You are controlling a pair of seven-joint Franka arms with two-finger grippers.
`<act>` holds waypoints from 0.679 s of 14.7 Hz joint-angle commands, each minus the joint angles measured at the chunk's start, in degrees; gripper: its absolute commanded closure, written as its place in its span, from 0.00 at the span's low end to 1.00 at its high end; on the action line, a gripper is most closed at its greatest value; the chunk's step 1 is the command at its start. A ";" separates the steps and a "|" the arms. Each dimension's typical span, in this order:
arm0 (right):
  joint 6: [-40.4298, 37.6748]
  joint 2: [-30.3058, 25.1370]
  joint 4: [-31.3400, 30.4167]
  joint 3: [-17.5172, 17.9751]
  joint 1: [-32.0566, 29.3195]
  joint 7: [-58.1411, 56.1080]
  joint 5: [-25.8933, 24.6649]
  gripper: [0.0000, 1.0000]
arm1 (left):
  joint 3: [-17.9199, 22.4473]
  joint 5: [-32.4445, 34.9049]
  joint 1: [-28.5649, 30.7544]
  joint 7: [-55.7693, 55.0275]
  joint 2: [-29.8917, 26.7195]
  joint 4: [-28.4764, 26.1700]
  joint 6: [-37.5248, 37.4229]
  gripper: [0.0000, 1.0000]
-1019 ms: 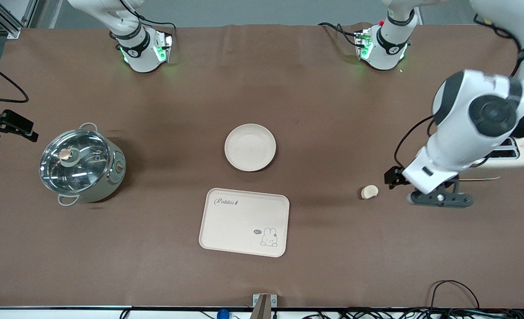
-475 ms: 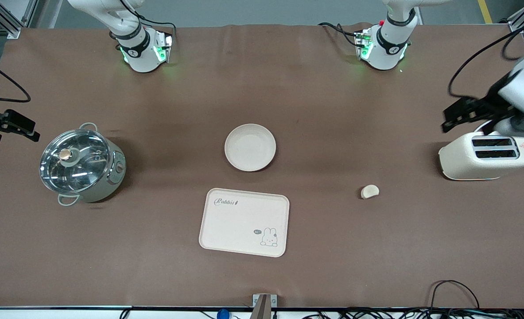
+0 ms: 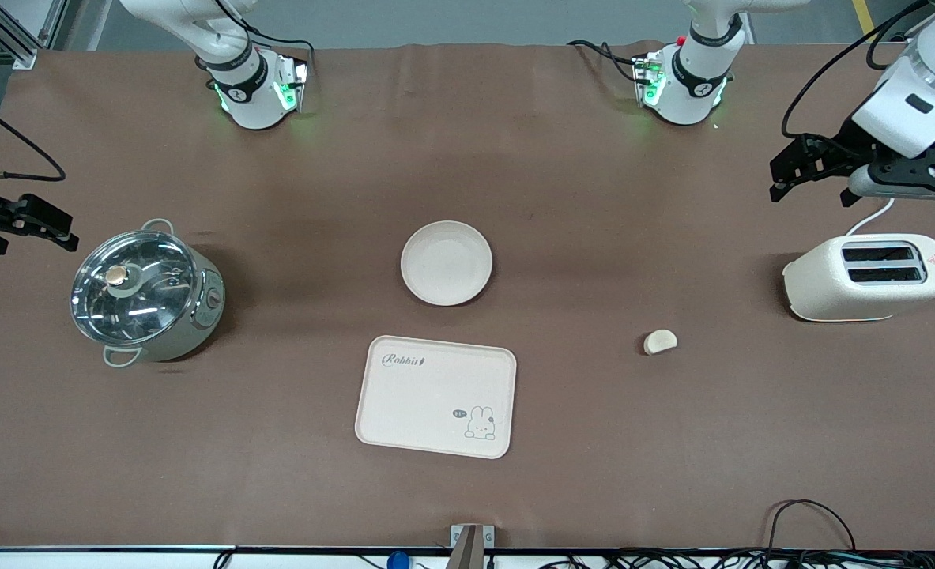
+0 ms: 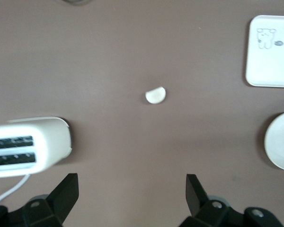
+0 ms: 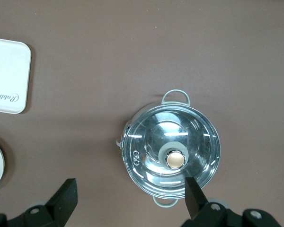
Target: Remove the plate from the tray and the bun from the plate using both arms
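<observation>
The round plate (image 3: 446,262) lies empty on the table, apart from the tray and farther from the front camera than it. The Rabbit tray (image 3: 435,397) is empty too. The bun (image 3: 660,341) lies on the table toward the left arm's end, between the tray and the toaster. My left gripper (image 3: 777,180) is open and empty, up in the air beside the toaster; its wrist view shows the gripper (image 4: 132,194), bun (image 4: 155,95), tray (image 4: 272,52) and plate (image 4: 281,146). My right gripper (image 3: 34,237) is open and empty beside the pot (image 5: 173,151).
A white toaster (image 3: 866,276) stands at the left arm's end of the table. A steel pot with a glass lid (image 3: 145,292) stands at the right arm's end. Cables run along the table's front edge.
My left arm has lifted away from beside the bun and swung back over the toaster to the table's end. The bun, plate and tray have not moved. The right gripper has barely shifted.
</observation>
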 commanded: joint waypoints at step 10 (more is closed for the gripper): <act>0.26 -2.08 -1.59 0.19 1.95 0.22 -2.29 0.00 | 0.11 0.90 0.47 1.35 4.74 9.33 -4.87 0.00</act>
